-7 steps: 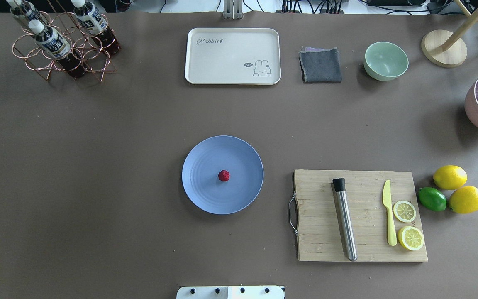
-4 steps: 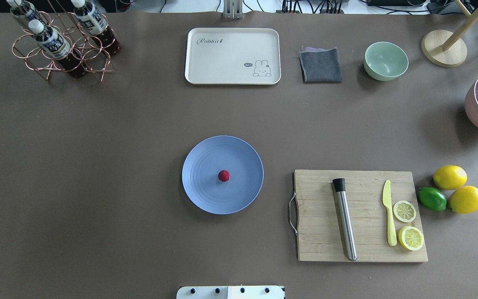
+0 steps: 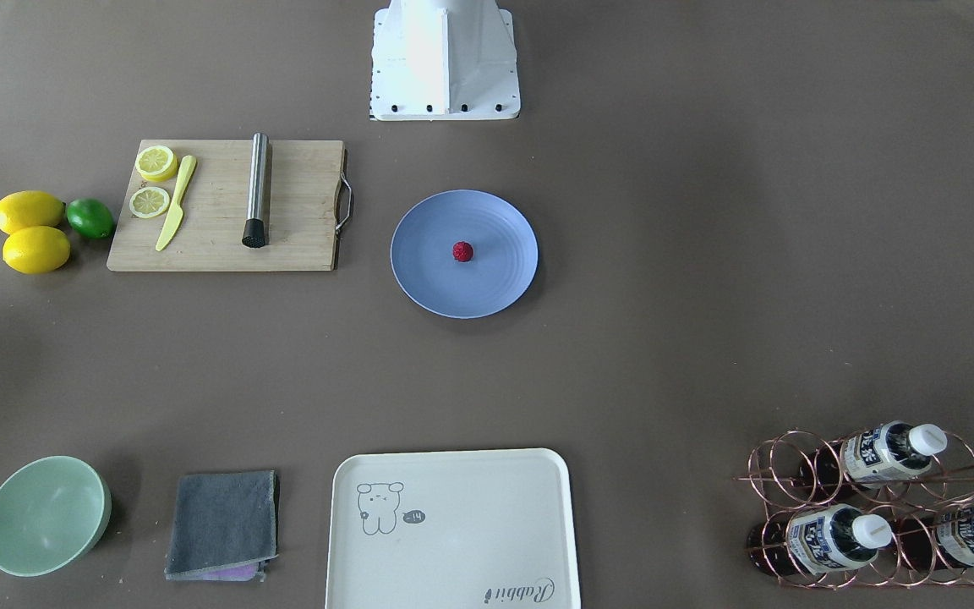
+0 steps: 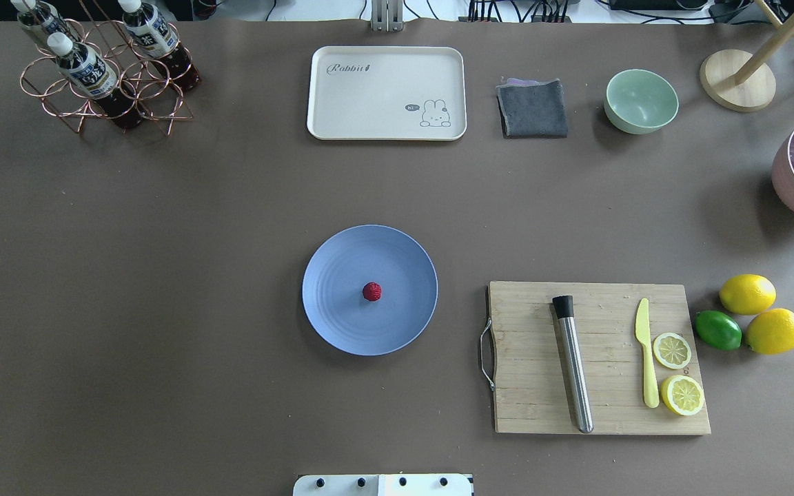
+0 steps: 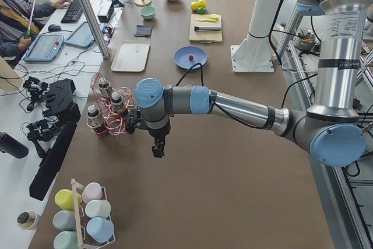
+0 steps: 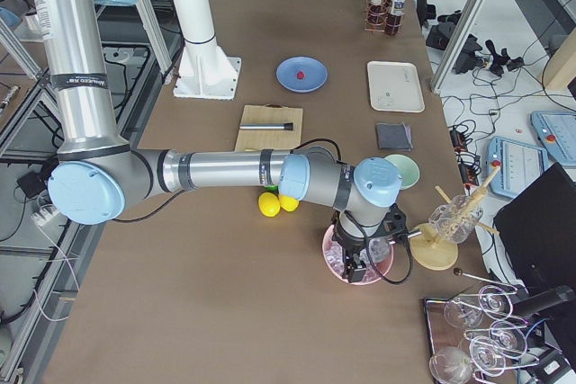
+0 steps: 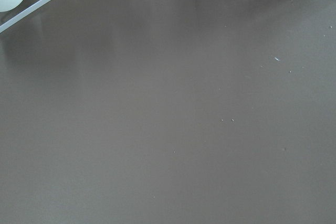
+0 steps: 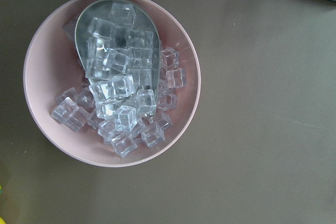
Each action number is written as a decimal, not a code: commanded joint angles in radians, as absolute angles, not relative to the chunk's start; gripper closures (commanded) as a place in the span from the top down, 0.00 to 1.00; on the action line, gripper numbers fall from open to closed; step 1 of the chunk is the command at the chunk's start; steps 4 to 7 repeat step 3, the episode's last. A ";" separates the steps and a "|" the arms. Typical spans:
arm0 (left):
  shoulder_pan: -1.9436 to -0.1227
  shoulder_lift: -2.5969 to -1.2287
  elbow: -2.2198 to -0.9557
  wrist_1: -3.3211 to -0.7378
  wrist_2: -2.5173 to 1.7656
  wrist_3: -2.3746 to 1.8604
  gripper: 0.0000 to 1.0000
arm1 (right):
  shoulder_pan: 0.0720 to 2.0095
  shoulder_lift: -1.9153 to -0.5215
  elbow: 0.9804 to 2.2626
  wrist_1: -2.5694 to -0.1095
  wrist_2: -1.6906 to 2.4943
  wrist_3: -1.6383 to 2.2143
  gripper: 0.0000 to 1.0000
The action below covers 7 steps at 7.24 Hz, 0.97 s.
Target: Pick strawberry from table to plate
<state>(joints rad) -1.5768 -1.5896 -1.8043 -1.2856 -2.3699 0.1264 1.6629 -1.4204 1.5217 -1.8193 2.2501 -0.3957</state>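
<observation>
- Since the strawberry [image 4: 371,291] is seen resting near the middle of the plate [image 4: 342,324], free of any grip, the placing is judged to be done.
- The plate is set on the table [image 4: 163,275] straight ahead of the robot's base, a spot judged to be within reach of either arm.
- The left gripper [image 5: 158,151] is held over bare table just beside the bottle rack [image 5: 108,115], well apart from the plate. Whether its jaws are apart or together cannot be told.
- The right gripper [image 6: 355,269] is hung above the pink bowl [image 8: 47,124], which is filled with ice cubes and a metal scoop [image 8: 113,30]. Its jaws cannot be judged either.
- The cutting board [image 4: 528,386] is laid near the plate on the robot's right, with the lemons [image 4: 747,293] beyond it. The tray [image 4: 369,103] and green bowl [image 4: 640,100] are ranged along the far edge.
- None of these is judged to block a path to the plate.
</observation>
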 commanded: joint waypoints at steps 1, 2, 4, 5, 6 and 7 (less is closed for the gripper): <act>-1.577 -1.588 -1.807 -1.287 -2.370 0.126 0.97 | 1.663 -1.420 1.522 -1.819 2.250 -0.396 1.00; -1.577 -1.588 -1.807 -1.285 -2.370 0.126 0.97 | 1.663 -1.422 1.522 -1.819 2.253 -0.396 1.00; -1.577 -1.588 -1.810 -1.287 -2.370 0.126 0.97 | 1.663 -1.422 1.522 -1.819 2.253 -0.396 1.00; -1.577 -1.588 -1.810 -1.287 -2.370 0.126 0.97 | 1.663 -1.422 1.522 -1.819 2.253 -0.396 1.00; -1.577 -1.588 -1.810 -1.287 -2.370 0.126 0.97 | 1.663 -1.422 1.522 -1.819 2.253 -0.396 1.00; -1.577 -1.588 -1.810 -1.287 -2.370 0.126 0.97 | 1.663 -1.422 1.522 -1.819 2.253 -0.396 1.00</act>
